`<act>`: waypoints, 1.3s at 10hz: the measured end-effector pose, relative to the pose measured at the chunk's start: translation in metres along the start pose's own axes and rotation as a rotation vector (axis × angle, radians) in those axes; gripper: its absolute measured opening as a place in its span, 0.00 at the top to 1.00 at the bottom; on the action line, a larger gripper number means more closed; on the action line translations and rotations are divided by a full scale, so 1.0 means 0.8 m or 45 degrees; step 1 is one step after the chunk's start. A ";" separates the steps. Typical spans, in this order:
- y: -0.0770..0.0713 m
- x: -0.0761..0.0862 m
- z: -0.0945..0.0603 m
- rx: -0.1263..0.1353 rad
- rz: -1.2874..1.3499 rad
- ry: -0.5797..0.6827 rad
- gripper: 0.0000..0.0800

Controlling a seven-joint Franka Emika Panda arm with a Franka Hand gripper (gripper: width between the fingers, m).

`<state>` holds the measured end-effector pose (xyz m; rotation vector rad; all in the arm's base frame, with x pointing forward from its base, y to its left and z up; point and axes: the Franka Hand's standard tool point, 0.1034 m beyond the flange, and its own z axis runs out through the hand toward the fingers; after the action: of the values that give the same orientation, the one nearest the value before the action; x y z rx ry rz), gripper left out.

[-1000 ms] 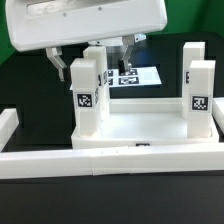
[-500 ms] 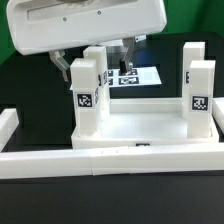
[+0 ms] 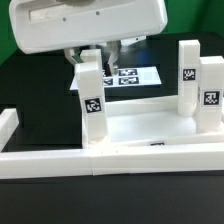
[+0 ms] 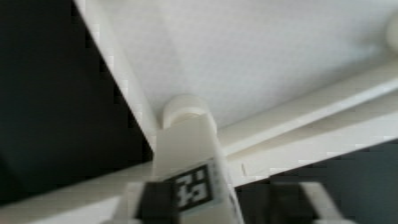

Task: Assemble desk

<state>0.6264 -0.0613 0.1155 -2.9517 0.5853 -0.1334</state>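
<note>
Three legs (image 3: 92,105) stand in desk top (image 3: 140,122) sockets, the near one leaning; gripper (image 3: 92,58) sits at the near one, grasp indeterminate; recommend bringing it vertical, seating squarely.

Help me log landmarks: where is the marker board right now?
In the exterior view, the marker board lies flat on the black table behind the desk top, just right of the near leg, partly hidden by the arm.

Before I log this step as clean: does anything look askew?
Yes. In the exterior view the near leg under the gripper leans off vertical, while the two legs on the exterior view's right stand straight on the desk top.
</note>
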 end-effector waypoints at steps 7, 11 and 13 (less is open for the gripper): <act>0.000 -0.005 0.007 0.015 0.348 -0.026 0.96; 0.016 0.008 -0.027 -0.017 -0.383 -0.035 0.53; 0.014 0.005 -0.028 -0.013 -0.544 -0.037 0.22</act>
<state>0.6239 -0.0756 0.1360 -3.0353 -0.0567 -0.1276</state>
